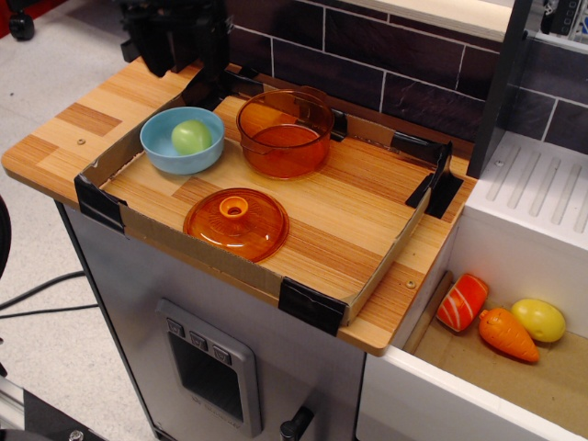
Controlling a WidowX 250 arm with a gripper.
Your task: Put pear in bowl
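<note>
A dark tiled wall with pale grout runs behind a wooden desk (55, 138) that sits on a grey cabinet. A shallow cardboard tray (234, 260), its corners bound with black tape, lies on the desk top. At the tray's rear left stands the light blue bowl (163, 152), round and glossy inside. The pear (191, 137) rests in it, toward the right side of the hollow: small, smooth, pale green, rounded, with a soft highlight on its upper surface. Just right of the bowl, near but not clearly touching it, stands a transparent orange pot (285, 131). In front of both, near the tray's front wall, lies a flat orange lid (236, 223) with a knob in its middle. The black tool (179, 50) hangs above the rear left corner, behind and above the bowl, apart from the pear; its two fingers look spread and nothing is between them. To the right is a white ribbed drainer surface, and below it a lower bin holding a salmon-slice toy (461, 301), a toy carrot (506, 333) and a yellow lemon-like fruit (538, 319), close together.
</note>
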